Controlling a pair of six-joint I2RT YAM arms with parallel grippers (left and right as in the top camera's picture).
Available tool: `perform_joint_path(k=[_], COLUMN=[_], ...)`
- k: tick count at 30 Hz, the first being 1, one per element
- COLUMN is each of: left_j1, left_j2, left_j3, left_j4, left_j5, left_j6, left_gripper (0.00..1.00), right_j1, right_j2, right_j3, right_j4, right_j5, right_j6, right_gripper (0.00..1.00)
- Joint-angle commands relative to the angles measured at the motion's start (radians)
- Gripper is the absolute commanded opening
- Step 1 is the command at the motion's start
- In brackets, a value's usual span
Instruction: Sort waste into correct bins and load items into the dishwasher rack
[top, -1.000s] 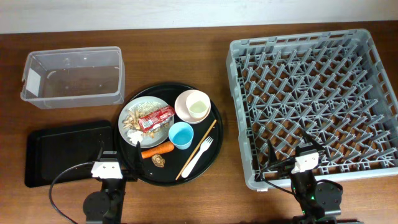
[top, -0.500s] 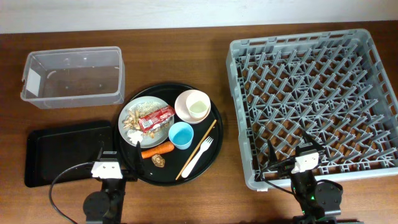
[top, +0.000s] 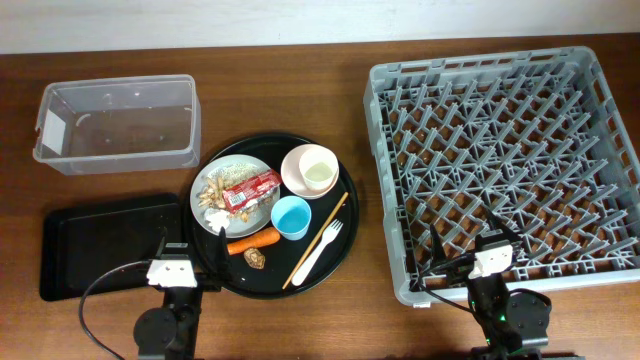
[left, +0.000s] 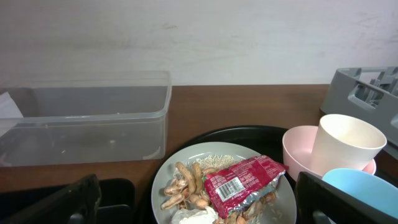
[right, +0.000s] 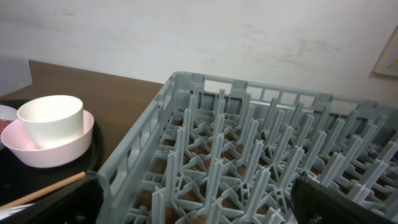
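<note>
a large round black tray (top: 272, 284) sits mid-tabletop (top: 300, 80) and carries nearly everything. on its left half the pale grey plate (top: 247, 163) holds beige food scraps (top: 210, 196), with the red snack wrapper (top: 251, 190) lying across them and a crumpled white tissue (left: 194, 216) at the plate's near edge. just right of the plate stands the pinkish-white bowl (top: 291, 172), with the small cream cup (top: 317, 168) upright inside it. the small blue cup (top: 291, 217) stands just in front of the bowl, beside the plate. nearer the tray's front edge lie the orange carrot (top: 253, 241) and, just beside it, the small brown lump (top: 254, 259). the white plastic fork (top: 316, 254) and a wooden chopstick (top: 335, 213) lie side by side, slanting across the tray's right part. the clear plastic tub (top: 118, 84) is beyond and left of the round tray; the shallow black tray (top: 100, 245) is left of it, near the front. the dishwasher rack (top: 500, 60) fills the right side, apart from the round tray.

the left arm is low at the tabletop's front edge, its wrist camera looking level across the plate toward the tub. the left gripper (top: 190, 252) is spread wide with nothing in it, over the gap between the shallow black tray and the round tray's rim. the right arm is likewise low at the front. the right gripper (top: 470, 242) is spread wide and holds nothing, at the rack's near-left corner, with pegs rising just ahead.
</note>
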Motion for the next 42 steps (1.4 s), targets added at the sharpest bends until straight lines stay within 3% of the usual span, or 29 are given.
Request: perform_joint_path(k=[1, 31, 36, 42], left_j1=[0.000, 0.000, 0.000, 0.000], left_j2=[-0.008, 0.017, 0.050, 0.108], left_j3=[-0.007, -0.005, 0.041, 0.164], left_j4=[-0.001, -0.002, -0.071, -0.191], left_j5=[0.003, 0.011, 0.021, 0.023], left_j6=[0.019, 0.008, 0.008, 0.008], left_gripper=[0.99, 0.99, 0.99, 0.99], right_j1=[0.006, 0.006, 0.006, 0.006], right_j2=[-0.009, 0.017, 0.056, 0.172], right_j3=[-0.005, -0.005, 0.036, 0.208], right_j4=[-0.006, -0.007, -0.053, -0.193], right_j5=[0.006, 0.005, 0.004, 0.001], right_j6=[-0.006, 0.029, 0.092, 0.092], right_gripper=[0.99, 0.99, 0.99, 0.99])
